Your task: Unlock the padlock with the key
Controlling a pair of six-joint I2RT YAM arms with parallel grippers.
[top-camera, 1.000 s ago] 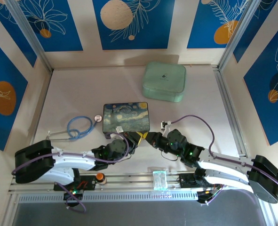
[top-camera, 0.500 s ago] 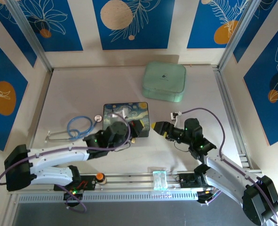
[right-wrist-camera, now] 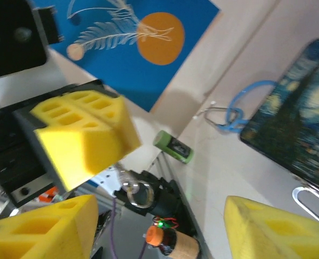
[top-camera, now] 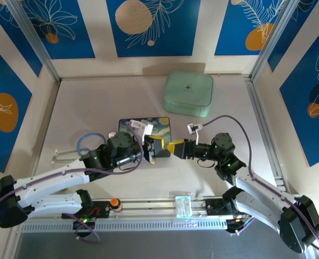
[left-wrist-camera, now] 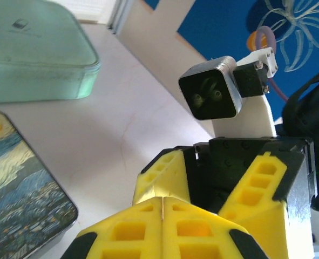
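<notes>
From above you see the left pincer [top-camera: 156, 147] and right pincer [top-camera: 171, 147] tip to tip over the pale worktop [top-camera: 94, 108] by the starry-night tin [top-camera: 162, 127], with blue-panelled walls [top-camera: 154, 27] around; at the left wrist the left pads [left-wrist-camera: 121, 232] are pressed together on nothing you can make out; at the right wrist the pads [right-wrist-camera: 278, 226] are spread wide, and a silvery loop [right-wrist-camera: 133, 191] is too blurred to call the padlock.

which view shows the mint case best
Top external: the whole case lies unobstructed at the back of the table, lid and all four corners in frame. Left wrist shows one side wall and part of the lid, cut off by the frame's top and left edges.
</notes>
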